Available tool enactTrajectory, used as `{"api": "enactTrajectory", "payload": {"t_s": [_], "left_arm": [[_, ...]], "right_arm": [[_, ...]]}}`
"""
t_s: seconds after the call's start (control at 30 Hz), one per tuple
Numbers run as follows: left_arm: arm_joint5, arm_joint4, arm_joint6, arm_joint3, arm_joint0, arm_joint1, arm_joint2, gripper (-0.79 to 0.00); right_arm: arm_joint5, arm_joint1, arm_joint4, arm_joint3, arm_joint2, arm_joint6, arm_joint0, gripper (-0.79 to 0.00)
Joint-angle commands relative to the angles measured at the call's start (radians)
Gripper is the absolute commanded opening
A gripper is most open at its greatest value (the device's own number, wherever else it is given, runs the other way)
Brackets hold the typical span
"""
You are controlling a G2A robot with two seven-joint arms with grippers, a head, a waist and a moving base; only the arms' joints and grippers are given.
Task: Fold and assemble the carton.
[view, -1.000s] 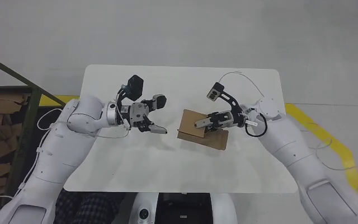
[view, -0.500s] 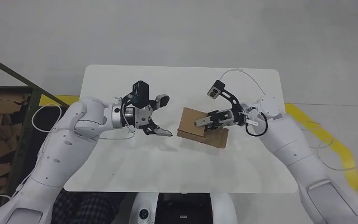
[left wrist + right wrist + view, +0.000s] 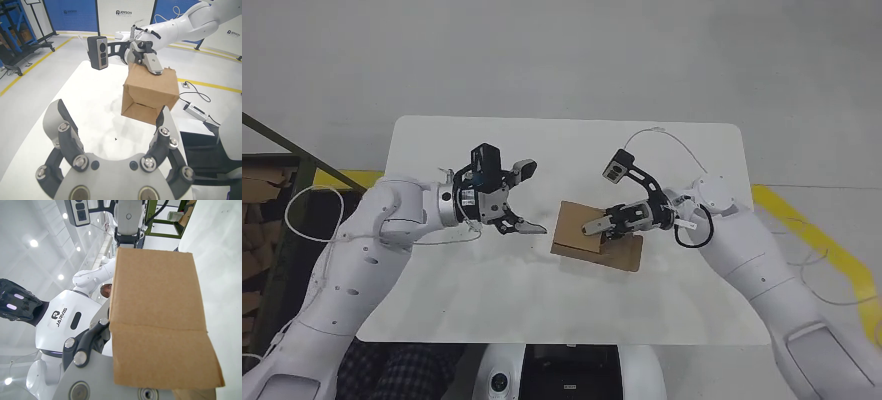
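A brown cardboard carton (image 3: 580,240) is held off the white table (image 3: 542,300) right of its middle, its open end (image 3: 143,111) facing my left gripper. My right gripper (image 3: 602,224) is shut on the carton's top wall, one grey finger (image 3: 153,65) lying on the outside. In the right wrist view the carton's panel and flap (image 3: 157,313) hide most of that gripper. My left gripper (image 3: 528,198) stands open a short way left of the carton, its fingers (image 3: 56,117) spread wide with nothing between them.
A thin white cable (image 3: 672,135) loops over the table's back right corner. A dark rack with cardboard (image 3: 267,190) stands off the table's left side. There is bare table in front of and behind the two grippers.
My right gripper has carried the carton a little to the left. My left gripper has turned and shifted toward the carton, staying open.
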State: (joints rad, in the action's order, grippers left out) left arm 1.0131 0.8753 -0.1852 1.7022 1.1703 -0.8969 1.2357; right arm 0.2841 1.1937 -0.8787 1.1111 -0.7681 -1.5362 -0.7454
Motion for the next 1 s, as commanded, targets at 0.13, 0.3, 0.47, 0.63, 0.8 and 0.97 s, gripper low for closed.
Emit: {"api": "enactTrajectory", "payload": {"t_s": [0.13,0.3,0.47,0.63,0.8,0.97], "left_arm": [[-0.001,0.196,0.239,-0.016,0.019,0.003,-0.055,0.0],[-0.001,0.285,0.35,-0.041,0.001,0.016,-0.11,0.0],[-0.001,0.32,0.413,-0.063,-0.022,0.032,-0.147,0.0],[-0.001,0.306,0.44,-0.09,-0.031,0.05,-0.153,0.0],[-0.001,0.286,0.426,-0.079,-0.025,0.066,-0.169,0.0],[-0.001,0.264,0.415,-0.076,-0.032,0.074,-0.189,0.0]], "right_arm": [[0.0,0.024,0.016,-0.05,0.033,0.0,0.046,-0.785],[0.0,0.044,0.037,-0.083,0.049,0.0,0.072,-0.785],[0.004,0.051,0.055,-0.095,0.037,0.004,0.081,-0.785],[0.023,0.046,0.092,-0.119,0.009,0.023,0.084,-0.785],[0.047,0.043,0.105,-0.122,-0.01,0.047,0.073,-0.785],[0.072,0.046,0.118,-0.128,-0.016,0.072,0.069,-0.785]]}}
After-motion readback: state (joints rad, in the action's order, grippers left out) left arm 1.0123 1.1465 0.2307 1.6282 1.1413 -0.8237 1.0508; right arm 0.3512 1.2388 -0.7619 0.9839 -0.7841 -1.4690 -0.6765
